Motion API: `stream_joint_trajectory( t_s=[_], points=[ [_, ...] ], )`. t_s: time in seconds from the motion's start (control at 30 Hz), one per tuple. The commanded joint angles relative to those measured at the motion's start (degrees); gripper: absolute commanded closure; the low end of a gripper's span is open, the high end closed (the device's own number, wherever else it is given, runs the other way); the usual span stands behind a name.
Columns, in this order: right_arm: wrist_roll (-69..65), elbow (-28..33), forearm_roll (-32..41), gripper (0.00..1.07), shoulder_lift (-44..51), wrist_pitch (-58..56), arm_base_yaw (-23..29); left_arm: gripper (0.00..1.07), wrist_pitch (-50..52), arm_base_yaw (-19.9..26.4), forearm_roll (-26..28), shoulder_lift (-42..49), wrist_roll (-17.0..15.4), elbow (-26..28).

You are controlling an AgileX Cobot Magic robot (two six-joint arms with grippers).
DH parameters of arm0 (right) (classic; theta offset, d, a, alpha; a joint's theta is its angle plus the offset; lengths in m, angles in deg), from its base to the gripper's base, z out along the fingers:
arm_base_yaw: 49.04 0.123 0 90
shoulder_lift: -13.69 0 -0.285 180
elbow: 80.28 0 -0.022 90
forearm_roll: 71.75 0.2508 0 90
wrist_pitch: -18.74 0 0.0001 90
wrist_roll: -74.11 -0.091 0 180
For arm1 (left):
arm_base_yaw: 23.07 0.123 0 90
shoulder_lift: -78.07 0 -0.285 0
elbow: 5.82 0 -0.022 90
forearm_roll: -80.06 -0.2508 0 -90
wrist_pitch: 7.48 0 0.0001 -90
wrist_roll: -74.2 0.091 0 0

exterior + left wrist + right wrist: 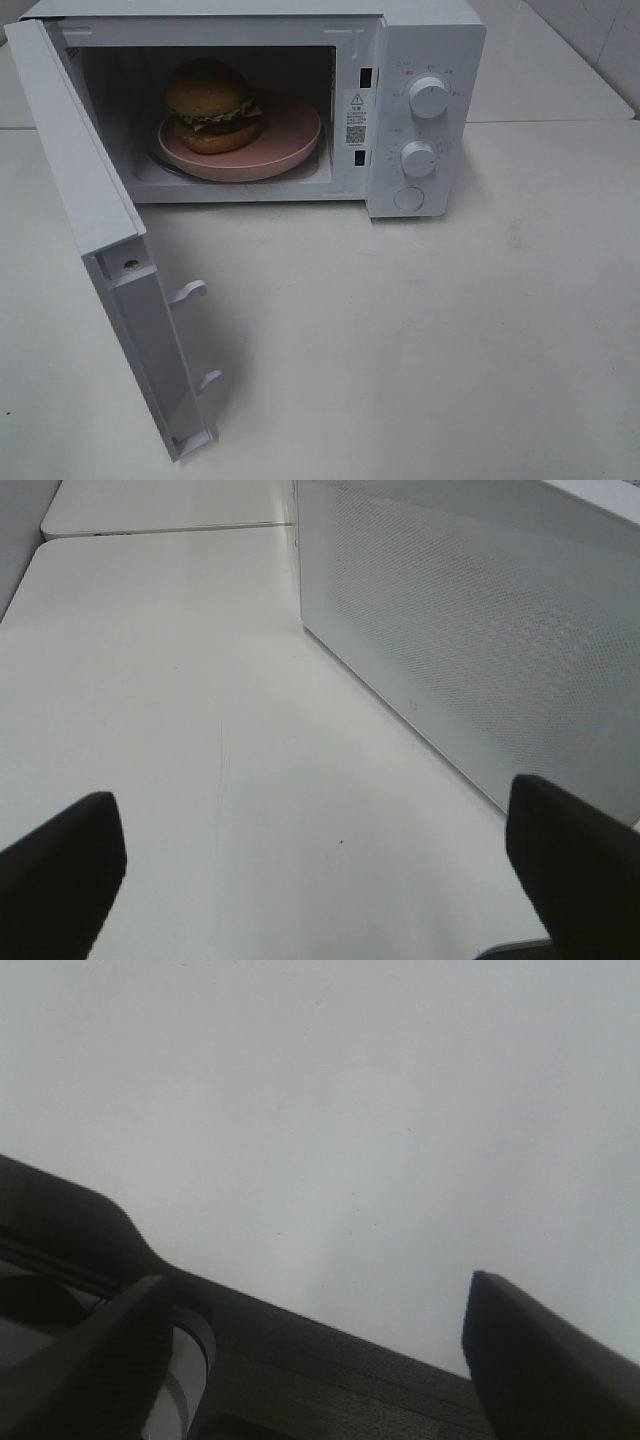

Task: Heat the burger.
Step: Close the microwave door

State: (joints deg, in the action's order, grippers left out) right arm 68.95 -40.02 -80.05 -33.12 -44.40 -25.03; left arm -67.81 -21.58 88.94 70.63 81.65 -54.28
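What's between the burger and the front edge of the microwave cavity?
Only the pink plate, whose rim extends in front of the burger, then a bare strip of cavity floor. The exterior high view shows this.

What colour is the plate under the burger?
Pink plate; clearest in the exterior high view.

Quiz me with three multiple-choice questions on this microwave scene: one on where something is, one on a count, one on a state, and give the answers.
1. The burger sits: A on the pink plate inside the microwave; B on a blue tray outside it; C on the microwave's roof.
2. Round knobs on its front panel: A one; B four; C two.
3. The microwave door is: A shut; B swung open; C missing.

Answers: A, the burger rests on the plate in the cavity; C, two dials stand one above the other; B, the door hangs wide at the left.
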Motion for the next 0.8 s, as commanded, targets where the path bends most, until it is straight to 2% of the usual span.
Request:
stream_joint_trajectory(
  t_s=[0.03,0.1,0.33,0.63,0.8],
  points=[
    [-0.3,1.2,1.1,0.31,2.8,0.3,-3.2,0.09,0.8,0.1,0.1,1.4,-0.2,-0.2],
    [-0.3,2.4,1.9,0.31,6.4,0.7,-6.6,0.09,0.8,0.1,0.1,1.4,-0.2,-0.2],
    [-0.3,5.3,2.1,0.31,15.1,1.2,-12.9,0.09,0.8,0.1,0.1,1.4,-0.2,-0.2],
    [0.2,7.8,3.7,0.31,27.4,3.7,-17.3,0.09,0.8,0.1,0.1,1.4,-0.2,-0.2],
    [0.2,7.8,3.8,0.31,34.4,3.7,-17.4,0.09,0.8,0.1,0.1,1.4,-0.2,-0.2]
  ],
)
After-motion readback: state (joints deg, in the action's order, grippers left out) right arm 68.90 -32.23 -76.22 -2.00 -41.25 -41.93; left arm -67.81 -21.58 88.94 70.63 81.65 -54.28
